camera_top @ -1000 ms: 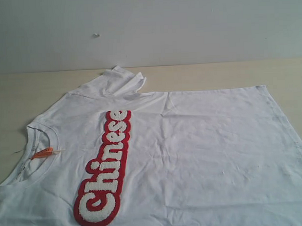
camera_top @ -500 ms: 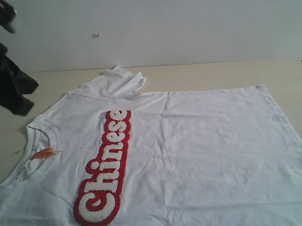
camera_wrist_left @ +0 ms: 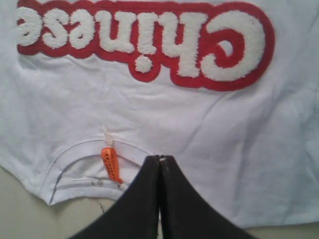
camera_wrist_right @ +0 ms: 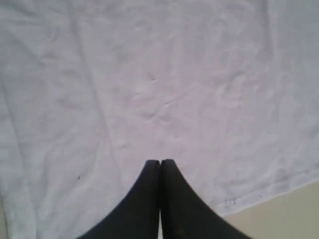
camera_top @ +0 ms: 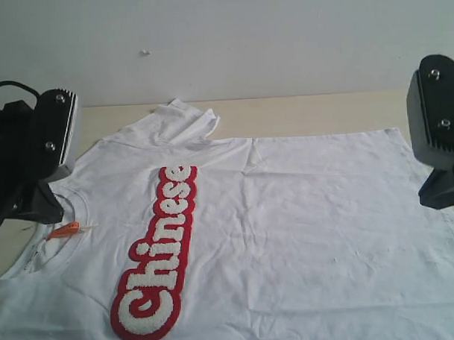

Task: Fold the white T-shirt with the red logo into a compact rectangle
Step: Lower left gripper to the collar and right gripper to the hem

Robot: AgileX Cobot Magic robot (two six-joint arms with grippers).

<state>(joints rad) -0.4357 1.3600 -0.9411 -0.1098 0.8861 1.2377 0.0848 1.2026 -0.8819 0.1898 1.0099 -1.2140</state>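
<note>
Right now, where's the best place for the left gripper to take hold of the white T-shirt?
Probably the near shoulder of the white T-shirt, from above on the neck side. It lies nearly under the left gripper, with an edge to pinch. The left gripper is shut and must open first.

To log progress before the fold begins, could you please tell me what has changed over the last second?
The left arm has swung in from the left edge of view and the right arm from the right. Both now hang over the white T-shirt, jaws shut, holding nothing. The shirt, red logo and orange tag lie as before.
</note>
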